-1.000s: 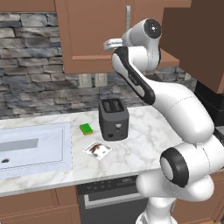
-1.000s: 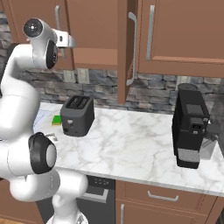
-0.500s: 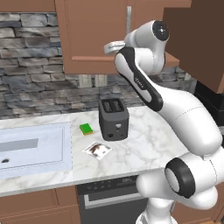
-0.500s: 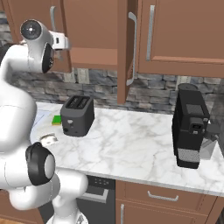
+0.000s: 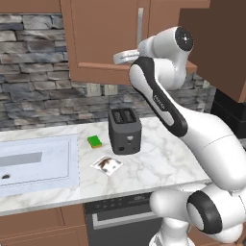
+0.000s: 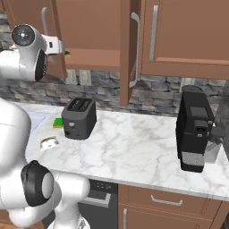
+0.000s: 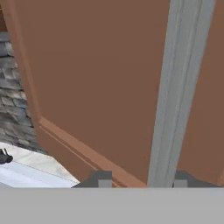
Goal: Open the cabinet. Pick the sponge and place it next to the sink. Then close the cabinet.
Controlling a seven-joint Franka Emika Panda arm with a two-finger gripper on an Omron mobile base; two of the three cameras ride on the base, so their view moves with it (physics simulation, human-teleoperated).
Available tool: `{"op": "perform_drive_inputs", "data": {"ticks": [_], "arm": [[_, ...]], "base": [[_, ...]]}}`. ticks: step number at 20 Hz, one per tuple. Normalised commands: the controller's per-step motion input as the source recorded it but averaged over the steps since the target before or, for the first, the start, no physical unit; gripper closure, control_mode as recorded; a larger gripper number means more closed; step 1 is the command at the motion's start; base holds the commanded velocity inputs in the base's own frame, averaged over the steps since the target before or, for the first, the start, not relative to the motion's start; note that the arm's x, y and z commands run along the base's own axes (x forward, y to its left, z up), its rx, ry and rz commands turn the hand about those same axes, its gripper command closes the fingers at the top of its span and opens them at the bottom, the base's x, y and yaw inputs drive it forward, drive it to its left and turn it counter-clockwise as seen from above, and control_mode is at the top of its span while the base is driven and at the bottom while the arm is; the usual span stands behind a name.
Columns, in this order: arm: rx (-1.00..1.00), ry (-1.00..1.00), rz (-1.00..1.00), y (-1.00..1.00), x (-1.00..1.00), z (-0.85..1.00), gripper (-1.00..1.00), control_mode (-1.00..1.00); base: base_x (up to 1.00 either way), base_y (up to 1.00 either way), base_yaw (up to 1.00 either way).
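The cabinet (image 5: 105, 43) is seen above the toaster (image 5: 124, 129), which stands on the marble counter (image 5: 158, 163). Its left door is slightly open, and in the hand view its long silver bar handle (image 7: 177, 92) runs between the two dark fingertips (image 7: 101, 179), one on each side of it. The jaws are held at a middling width around the bar; whether the pads press on it cannot be told. The gripper (image 7: 140, 181) is raised to the lower part of that door, well above the toaster. In the right base view the cabinet's right door (image 6: 129, 49) stands swung out edge-on above and to the right of the toaster, and a small dark green thing (image 6: 67, 53), probably the sponge, is glimpsed on the cabinet's bottom shelf beside the hand. A brighter green sponge (image 5: 94, 141) lies on the counter just left of the toaster, between it and the sink (image 5: 36, 163). A small packet (image 5: 106, 165) lies in front of the toaster. A black coffee machine (image 6: 193, 129) stands well to the toaster's right.
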Motion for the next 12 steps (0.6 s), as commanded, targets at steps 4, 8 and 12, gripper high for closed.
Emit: {"op": "perform_drive_inputs", "data": {"ticks": [4, 8, 12], "arm": [[0.00, -0.01, 0.04, 0.49, -0.69, 0.09, 1.00, -1.00], [0.00, -0.01, 0.02, 0.46, -0.79, 0.05, 1.00, -1.00], [0.00, -0.01, 0.00, 0.37, -0.99, 0.07, 1.00, -1.00]], "base": [[0.00, 0.00, 0.00], [0.00, 0.00, 0.00], [0.00, 0.00, 0.00]]}}
